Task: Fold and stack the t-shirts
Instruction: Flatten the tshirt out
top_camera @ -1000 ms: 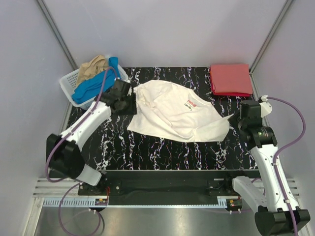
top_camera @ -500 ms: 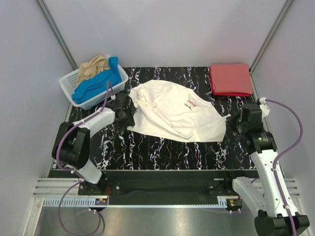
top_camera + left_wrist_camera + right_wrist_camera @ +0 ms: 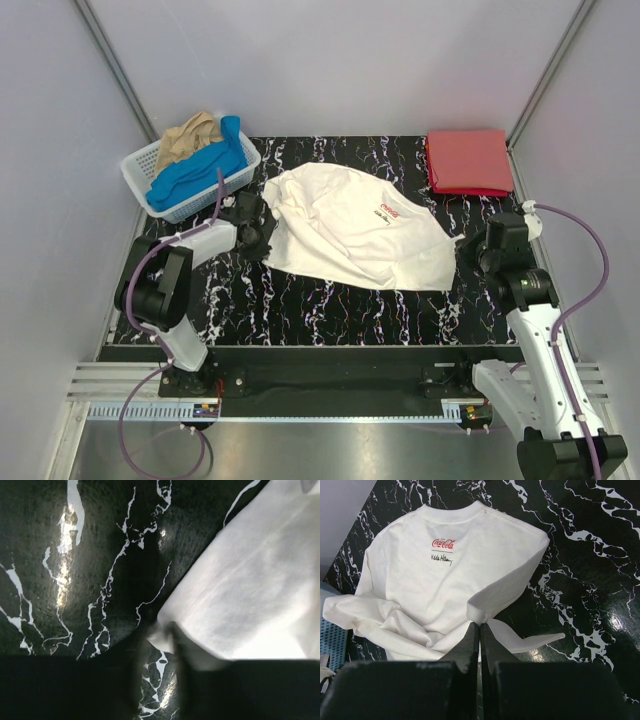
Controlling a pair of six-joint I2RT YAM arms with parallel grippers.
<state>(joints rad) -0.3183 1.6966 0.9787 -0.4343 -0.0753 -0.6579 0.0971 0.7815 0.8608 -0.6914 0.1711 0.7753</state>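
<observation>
The white t-shirt [image 3: 350, 225] with a small red chest print lies rumpled across the middle of the black marbled table [image 3: 300, 300]. My left gripper [image 3: 258, 235] sits at its left corner. In the left wrist view, blurred, the cloth corner [image 3: 159, 630] lies pinched between the fingertips of the left gripper [image 3: 157, 635]. My right gripper [image 3: 470, 252] is shut on a fold of the shirt's right edge. The right wrist view shows the right gripper [image 3: 480, 625] with jaws together under the bunched white t-shirt [image 3: 435, 580]. A folded red t-shirt [image 3: 468, 160] rests at the back right.
A white lattice basket [image 3: 140, 170] stands at the back left, holding a blue tee [image 3: 195, 170] and a tan tee [image 3: 185, 135]. Grey walls enclose the table on three sides. A metal rail [image 3: 320, 410] runs along the near edge.
My left arm drew in and lowered onto the shirt's left corner, and its jaws closed there. My right gripper shifted slightly left with the shirt edge held.
</observation>
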